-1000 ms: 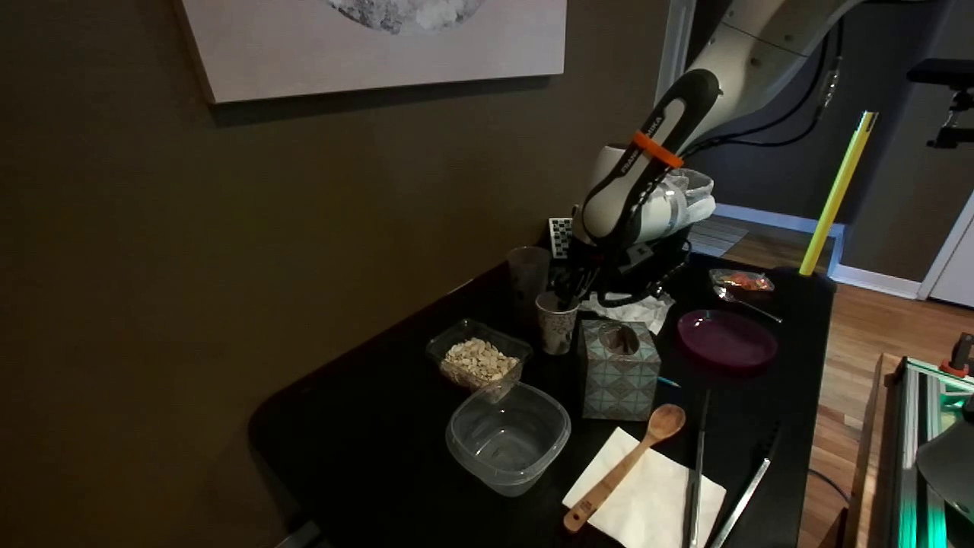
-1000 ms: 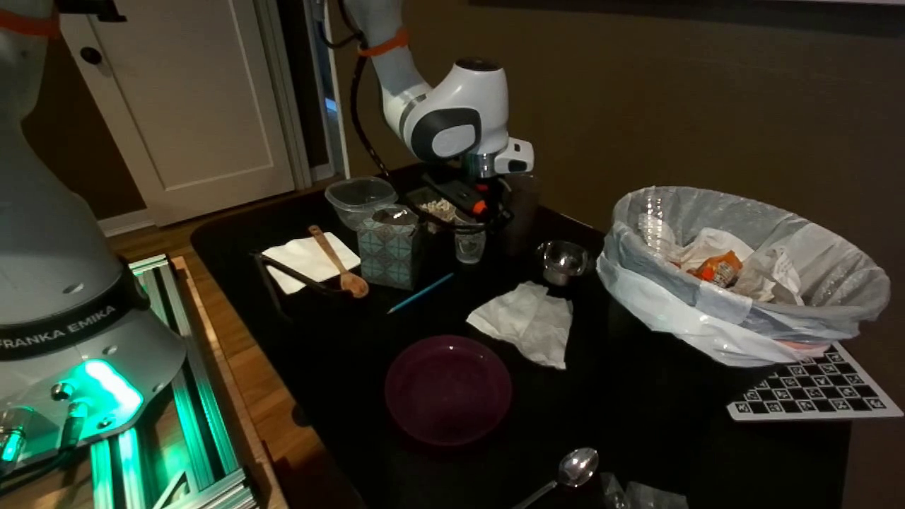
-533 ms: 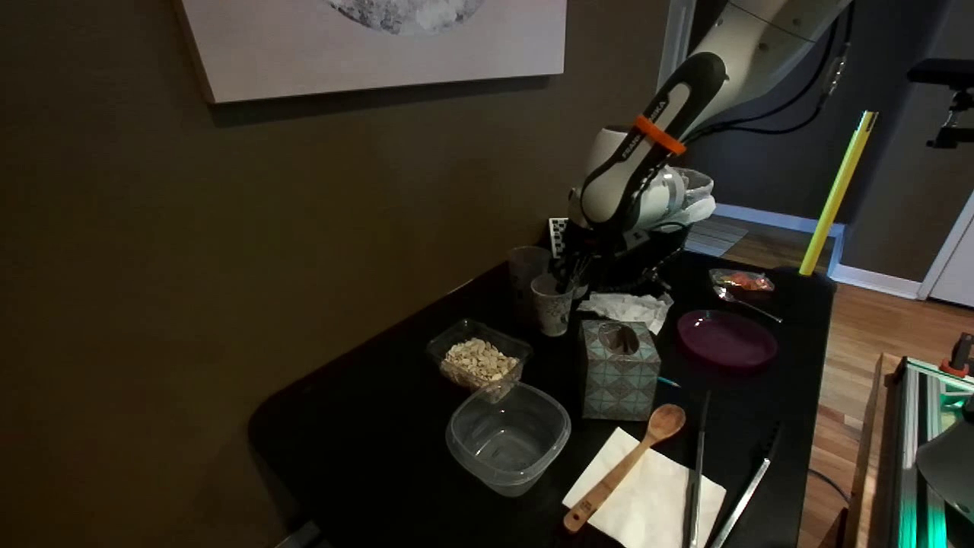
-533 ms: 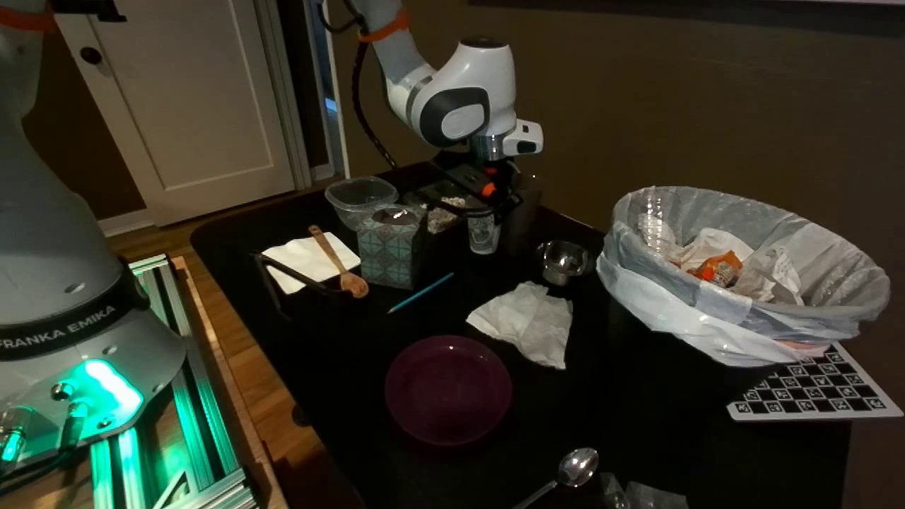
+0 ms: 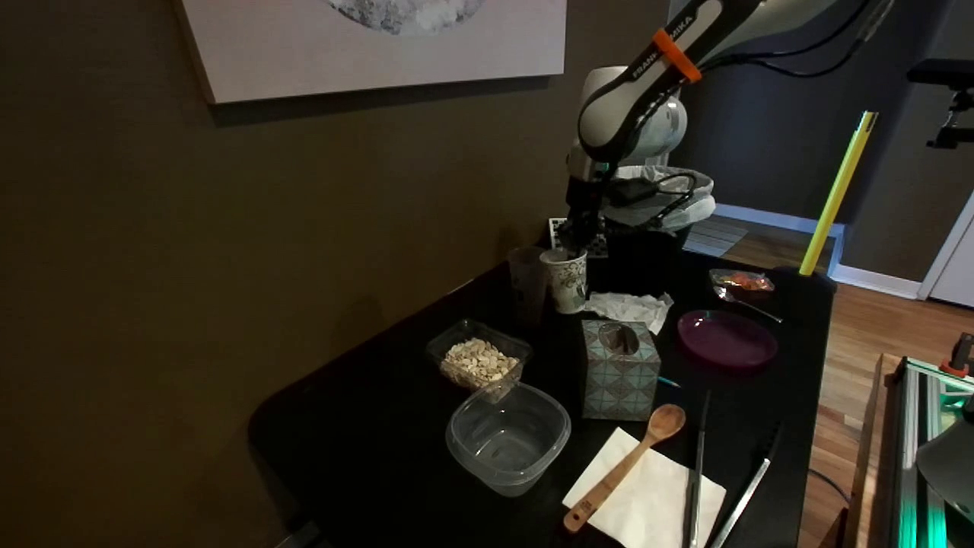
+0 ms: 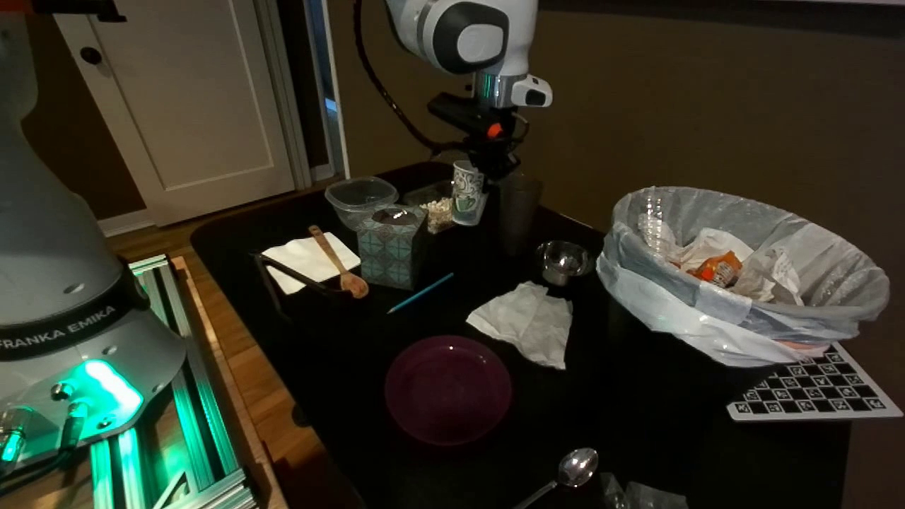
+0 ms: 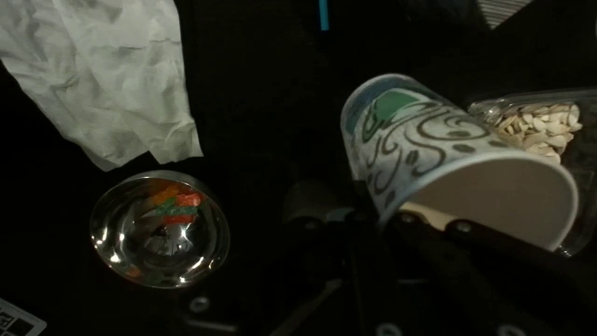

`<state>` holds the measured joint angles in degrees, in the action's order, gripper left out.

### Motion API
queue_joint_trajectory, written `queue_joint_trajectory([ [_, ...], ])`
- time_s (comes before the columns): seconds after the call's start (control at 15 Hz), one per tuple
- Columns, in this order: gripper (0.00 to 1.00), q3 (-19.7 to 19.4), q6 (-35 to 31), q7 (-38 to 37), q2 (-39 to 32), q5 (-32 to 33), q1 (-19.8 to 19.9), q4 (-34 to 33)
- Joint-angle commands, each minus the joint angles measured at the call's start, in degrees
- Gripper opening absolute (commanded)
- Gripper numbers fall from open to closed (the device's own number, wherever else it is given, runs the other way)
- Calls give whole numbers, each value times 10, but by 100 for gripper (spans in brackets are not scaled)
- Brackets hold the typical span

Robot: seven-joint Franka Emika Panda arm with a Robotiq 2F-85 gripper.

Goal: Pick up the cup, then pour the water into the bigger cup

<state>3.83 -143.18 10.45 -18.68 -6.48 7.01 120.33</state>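
"As you look over the black table [image 6: 657,424] in an exterior view, what comes first on the left?"

"A square, clear plastic tub [image 6: 360,203] stands far left, with a teal-and-grey patterned tissue box [image 6: 389,258] nearer."

"And the middle?"

"A round purple plate [image 6: 448,389] lies near; farther off, the small white paper cup with printed swirls [image 6: 466,194] hangs clear of the table, leaning slightly."

"What holds it?"

"The black gripper [image 7: 382,214]. In the wrist view its jaws sit narrow, pinching the cup's wall at the rim."

"And beside it?"

"The tall, slim, greyish see-through tumbler [image 6: 520,212] stands upright just right of the cup, apart from it."

"And farther right?"

"A small, round, shiny metal bowl [image 6: 560,274] stands there, followed by a wide, white-bagged bin [image 6: 679,314] at the right."
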Motion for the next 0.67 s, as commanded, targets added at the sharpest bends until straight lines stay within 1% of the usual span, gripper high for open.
queue_joint_trajectory([
  [0.0,1,-28,54,-4,43,44,-17,-9],
  [0.07,1,-33,48,-3,52,62,-20,-10],
  [0.33,1,-66,11,-30,72,210,-44,-26],
  [0.47,1,-75,-16,-53,71,284,-56,-33],
  [0.6,1,-87,-54,-88,58,370,-70,-37],
])
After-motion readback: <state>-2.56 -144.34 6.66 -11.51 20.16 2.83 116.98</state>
